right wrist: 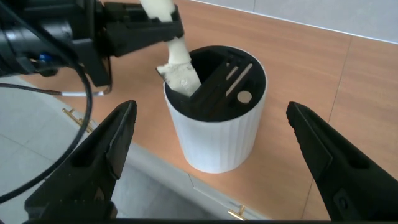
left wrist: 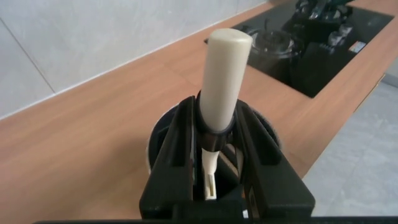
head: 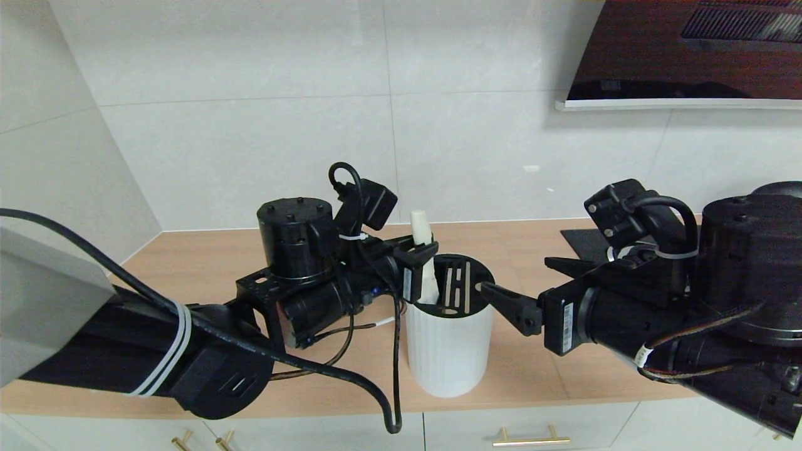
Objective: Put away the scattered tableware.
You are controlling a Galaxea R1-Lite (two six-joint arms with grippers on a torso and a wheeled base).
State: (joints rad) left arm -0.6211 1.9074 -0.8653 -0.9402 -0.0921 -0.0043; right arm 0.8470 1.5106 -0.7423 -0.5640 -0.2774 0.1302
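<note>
Between the 2 pincers stands 1 white ribbed holder on the wooden counter, near its front edge. The left pincer is opening around 1 cream-handled utensil, at the dark collar below the handle. The rounded handle rises above the fingers and leans slightly. The utensil's wider pale end hangs below the fingers, inside the holder's mouth on the side nearest this pincer.

The right pincer is released, its 2 fingers spread wide and holding nothing. It sits at the holder's opposite side at about rim height, 1 fingertip just beside the rim; whether it touches cannot be told.

Under the left pincer's fingers, the holder's black insert fills the top with narrow slots. 1 small pale round tip and a few thin pale strips show in it; what they are cannot be told.

Beyond the right pincer, 1 black cooktop lies in the counter, well apart from the holder, with 1 dark range hood above it. Behind both pincers is a pale tiled wall. Below them, 3 brass handles show on the cabinet fronts. 1 black cable loops down from the left arm, passing just in front of the holder's side.
</note>
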